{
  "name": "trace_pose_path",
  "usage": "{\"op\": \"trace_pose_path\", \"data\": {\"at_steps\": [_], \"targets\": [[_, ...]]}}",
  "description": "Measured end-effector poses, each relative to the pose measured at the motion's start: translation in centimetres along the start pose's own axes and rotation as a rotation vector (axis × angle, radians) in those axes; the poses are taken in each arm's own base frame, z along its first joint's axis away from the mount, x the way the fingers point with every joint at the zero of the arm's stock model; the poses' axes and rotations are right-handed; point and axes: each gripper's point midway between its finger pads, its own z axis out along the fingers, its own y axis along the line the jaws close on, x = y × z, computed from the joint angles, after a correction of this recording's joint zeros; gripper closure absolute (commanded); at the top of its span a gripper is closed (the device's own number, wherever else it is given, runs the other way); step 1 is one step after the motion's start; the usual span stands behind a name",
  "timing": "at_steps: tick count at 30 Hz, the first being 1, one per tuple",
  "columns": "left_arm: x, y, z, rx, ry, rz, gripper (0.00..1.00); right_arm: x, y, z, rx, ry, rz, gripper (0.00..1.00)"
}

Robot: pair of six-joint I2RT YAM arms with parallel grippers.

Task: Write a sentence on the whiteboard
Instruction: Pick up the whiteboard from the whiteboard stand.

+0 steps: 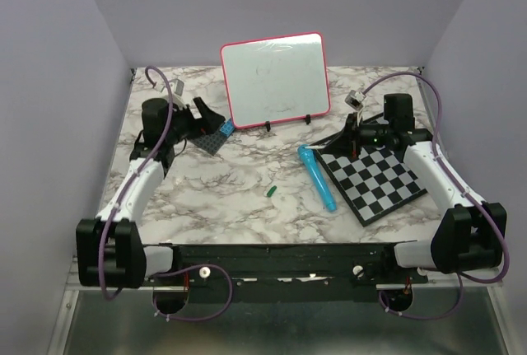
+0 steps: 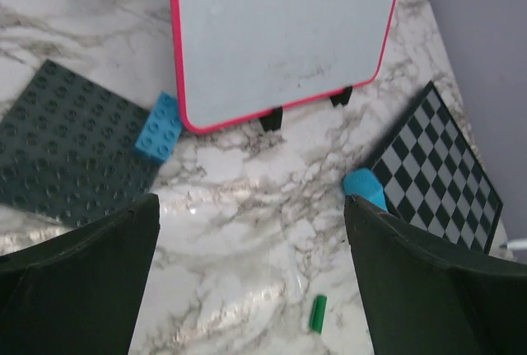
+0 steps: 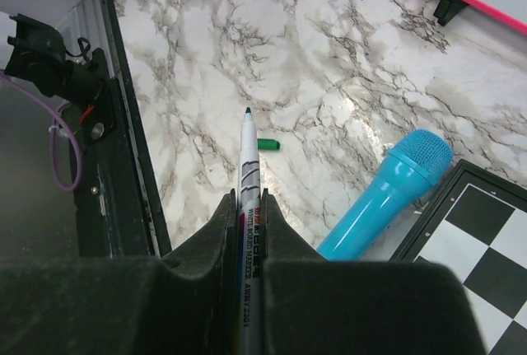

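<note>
Two arms, one marker: handling notes on the whiteboard

Tabletop (image 1: pixel 214 182): glossy marble pattern. It probably gives little friction to anything standing on it.

Whiteboard (image 1: pixel 274 79): stands at the far middle of the tabletop, leaning back on two small black feet, with its face toward the arms. Only faint thin traces show on the face, and no words are legible. Judgement: light, stiff and slick-faced. Propped like this, it may slide or tip backward under pen pressure. The best hold is the pink-red frame, at a side edge or the top rim, never the writing face.

Checkered board (image 1: pixel 380 180): lies under the right arm, with a teal microphone-shaped toy (image 1: pixel 318 178) just beside it. Neither is needed.

Left jaws: wide apart and empty, near the whiteboard's lower-left corner, above a dark studded baseplate (image 2: pixel 66 141) and a blue brick (image 2: pixel 160 127). They are well placed to brace the frame.

Marker (image 3: pixel 249 174): clamped along its barrel in the right jaws, with the bare dark-green tip pointing out beyond them. Judgement: light and rigid with a smooth barrel. It could slip back under hard pressing, so light contact is advised.

Cap (image 1: pixel 271 193): small and green, lying loose on the tabletop between the arms, well apart from the whiteboard.
</note>
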Motion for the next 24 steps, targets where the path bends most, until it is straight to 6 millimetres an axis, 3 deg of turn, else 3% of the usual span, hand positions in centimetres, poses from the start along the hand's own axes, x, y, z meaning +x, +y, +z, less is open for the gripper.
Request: {"op": "trace_pose_path", "data": {"at_steps": [3, 7, 10, 19, 24], "targets": [[-3.2, 2.0, 2.5, 0.047, -0.027, -0.058, 0.01, 0.0, 0.0, 0.0, -0.002, -0.001, -0.007, 0.99], [-5.3, 2.9, 6.4, 0.151, 0.01, -0.07, 0.01, 0.0, 0.0, -0.3, -0.003, -0.004, -0.013, 0.99], [-5.7, 3.7, 8.3, 0.199, 0.044, -0.072, 0.01, -0.1, 0.1, -0.4, -0.007, -0.007, -0.022, 0.99], [-6.7, 3.4, 10.3, 0.311, 0.059, -0.034, 0.01, 0.0, 0.1, -0.6, -0.009, -0.007, -0.033, 0.99], [-6.1, 3.4, 10.9, 0.358, 0.08, -0.027, 0.01, 0.0, 0.2, -0.8, -0.019, -0.013, -0.033, 0.99]]}}
